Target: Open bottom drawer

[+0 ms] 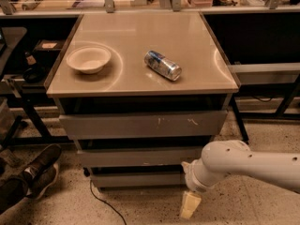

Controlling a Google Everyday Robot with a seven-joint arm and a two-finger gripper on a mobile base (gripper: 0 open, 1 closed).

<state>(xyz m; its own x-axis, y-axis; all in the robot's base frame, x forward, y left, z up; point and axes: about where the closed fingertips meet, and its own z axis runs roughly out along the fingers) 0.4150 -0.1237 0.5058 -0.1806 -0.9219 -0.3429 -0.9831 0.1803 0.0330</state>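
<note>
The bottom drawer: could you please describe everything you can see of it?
The bottom drawer is the lowest, narrowest-looking of three grey fronts under the tabletop: a flat, plain panel with no handle showing, seemingly pushed in, a dark gap above it. Its right end is hidden behind the robot's arm. The gripper hangs by that right corner, near the floor; contact cannot be told.

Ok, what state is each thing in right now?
bottom drawer: shut.
middle drawer: shut.
top drawer: shut.
can: lying on its side on the cabinet top.
bowl: upright, looks empty.
gripper: hanging low by the bottom drawer's right end.
</note>
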